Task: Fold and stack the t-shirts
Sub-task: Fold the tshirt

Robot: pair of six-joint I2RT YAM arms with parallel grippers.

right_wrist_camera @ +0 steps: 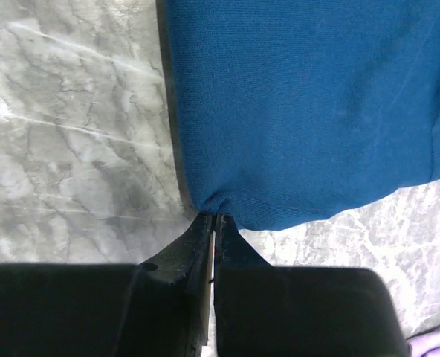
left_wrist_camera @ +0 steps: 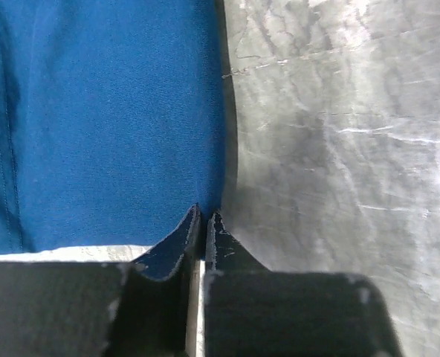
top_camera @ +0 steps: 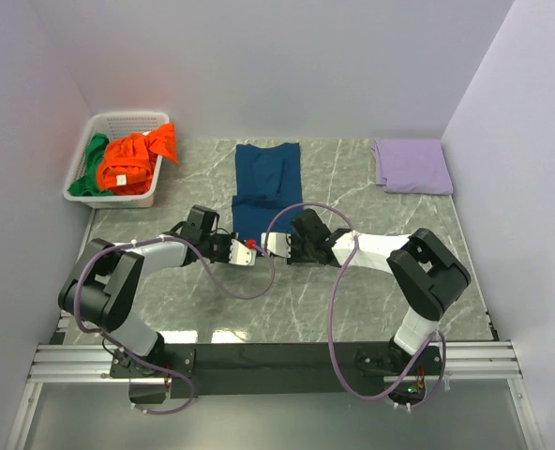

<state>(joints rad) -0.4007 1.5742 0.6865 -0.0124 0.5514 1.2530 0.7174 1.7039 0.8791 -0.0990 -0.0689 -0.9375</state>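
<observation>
Now: left gripper (left_wrist_camera: 205,216) and right gripper (right_wrist_camera: 214,217) each clamped on a near-hem corner of the navy t-shirt (top_camera: 267,183).
Your navy t-shirt lies lengthwise mid-bench (top_camera: 352,300), sleeves tucked in; holding both corners at once likely lets you lift the hem evenly toward the far end for the crosswise fold. Orange t-shirt (top_camera: 132,159) and green t-shirt (top_camera: 92,159) sit in the basket (top_camera: 118,120), far left. A folded purple t-shirt (top_camera: 412,166) lies far right, probably the stack spot.

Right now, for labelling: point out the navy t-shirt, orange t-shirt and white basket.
navy t-shirt (top_camera: 266,183), top external view, its middle.
orange t-shirt (top_camera: 132,159), top external view, bunched middle.
white basket (top_camera: 132,121), top external view, far wall.
</observation>
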